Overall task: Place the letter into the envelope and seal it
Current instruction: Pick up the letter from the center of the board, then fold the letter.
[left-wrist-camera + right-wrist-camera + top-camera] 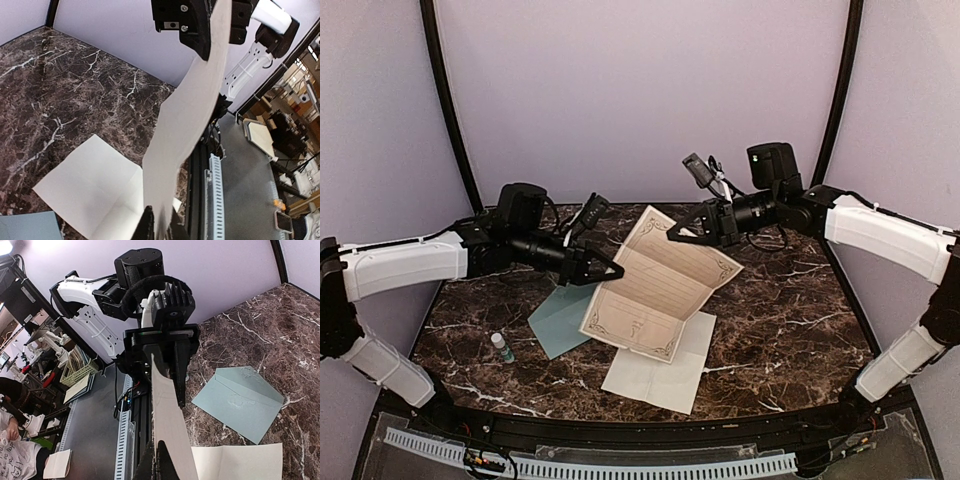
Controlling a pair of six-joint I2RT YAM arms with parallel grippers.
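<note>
The cream paper letter with the thin brown ornamental border (655, 285) is hanging in the air between the two arms, printed face up, sagging along a crease across its middle. It is not touching the dark veined marble table (790, 320).

The left gripper (610, 270) is pinching the letter's left edge, with its fingers drawn together on the paper. The right gripper (678, 233) is clamping the far upper edge, its jaws fully together on the sheet.

The pale teal paper envelope (556, 318) is lying flat on the table below and to the left of the letter, partly hidden under the letter's near-left corner in the top view. Its flap appears to be lying open. A plain white sheet (665, 370) is lying flat beneath the letter. A small green bottle with a white cap (502, 347) is standing near the envelope.

Step in hand: two-handed handling of the letter before insertion. Insertion is not yet begun.

The next move probably calls for folding the letter along its crease to envelope size. The envelope flap is already open.
</note>
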